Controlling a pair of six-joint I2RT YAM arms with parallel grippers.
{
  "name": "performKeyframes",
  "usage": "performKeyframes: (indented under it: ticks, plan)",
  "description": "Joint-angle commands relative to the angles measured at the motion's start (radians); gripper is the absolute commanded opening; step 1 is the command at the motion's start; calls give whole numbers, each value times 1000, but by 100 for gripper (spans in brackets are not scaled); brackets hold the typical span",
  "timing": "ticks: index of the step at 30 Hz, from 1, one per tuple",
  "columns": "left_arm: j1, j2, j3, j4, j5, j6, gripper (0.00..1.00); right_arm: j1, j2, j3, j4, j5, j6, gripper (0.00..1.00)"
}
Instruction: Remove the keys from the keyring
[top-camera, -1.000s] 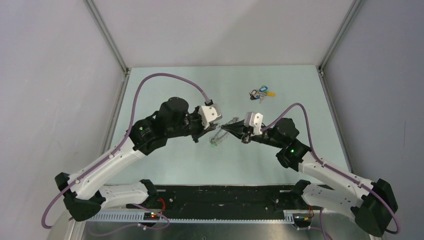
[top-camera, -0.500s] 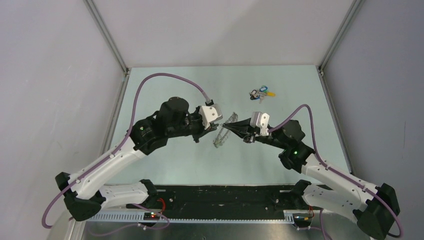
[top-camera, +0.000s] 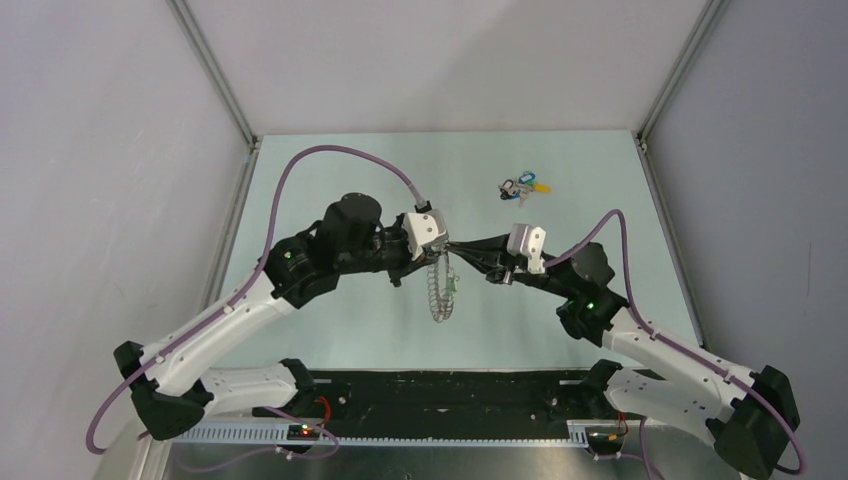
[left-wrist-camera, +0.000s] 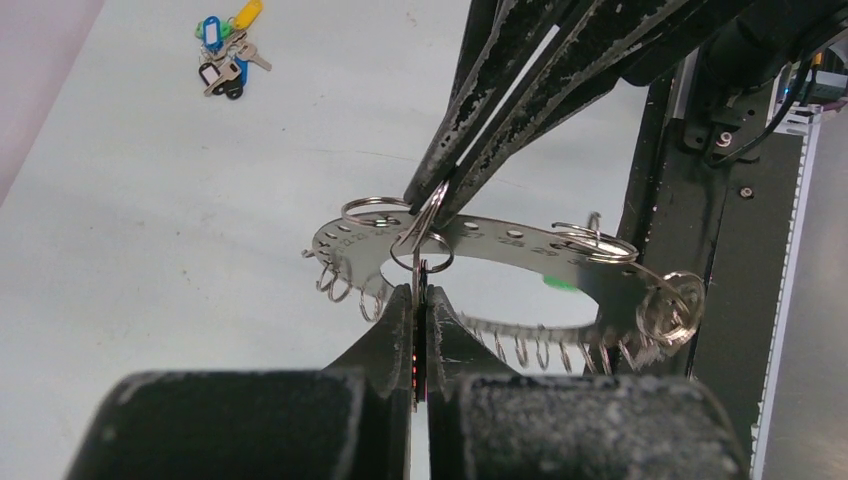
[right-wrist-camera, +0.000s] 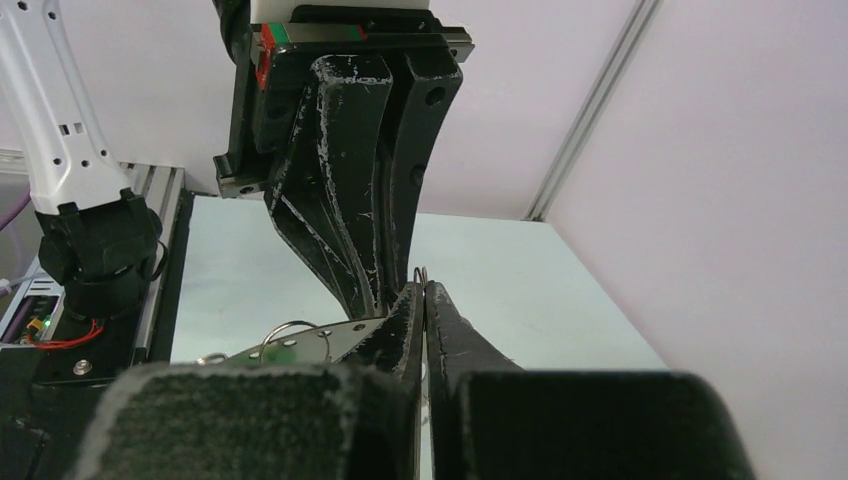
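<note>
The keyring (top-camera: 439, 292) hangs in the air above the middle of the table (top-camera: 330, 200), on edge in the top view and dangling below the spot where the two arms meet. From the left wrist it reads as a flat, perforated silvery band (left-wrist-camera: 520, 240) with small wire rings strung along its rim. A bright green key head (left-wrist-camera: 560, 283) shows through the ring's opening on its far side. It is blurred, so the key's blade and any second key cannot be made out. One wire loop (left-wrist-camera: 421, 245) on the rim stands up between the two tools. The left gripper (left-wrist-camera: 418, 292) has its jaws pressed together on the loop's lower part, with no gap showing between the fingers. The right gripper (left-wrist-camera: 430, 198) comes in from the opposite side, its jaws likewise closed, pinching the top of that loop, tip to tip with the left. Well apart, toward the far right of the table, lies a bunch of blue- and yellow-headed keys (top-camera: 522, 188).
</note>
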Motion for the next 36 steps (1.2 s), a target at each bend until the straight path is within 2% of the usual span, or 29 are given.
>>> performKeyframes:
  ticks: [1, 12, 20, 25, 31, 32, 33, 34, 35, 36]
  plan:
    - [-3, -13, -1, 22, 8, -2, 0, 3, -4, 8, 104, 38, -8, 0]
    - [-3, -52, -12, 30, -80, 9, 0, 1, -6, 8, -32, 121, -1, 0]
    - [-4, -66, -24, 50, -122, 17, 0, 7, 24, 25, -138, 62, 37, 0]
    - [-4, -59, -26, 56, -127, 17, 0, 54, 111, 105, -285, 92, 43, 0]
    - [-4, -52, -27, 56, -135, 19, 0, 83, 202, 184, -335, 96, 82, 0]
    - [-3, -52, -28, 57, -138, 19, 0, 84, 205, 194, -341, 81, 80, 3]
    - [-3, -54, -28, 56, -142, 21, 0, 85, 204, 197, -348, 76, 76, 16]
    - [-3, -57, -31, 56, -143, 23, 0, 85, 193, 198, -353, 76, 73, 22]
    - [-4, -61, -33, 56, -138, 30, 0, 83, 185, 198, -366, 75, 62, 34]
    - [-4, -61, -40, 57, -132, 33, 0, 80, 167, 198, -374, 73, 55, 38]
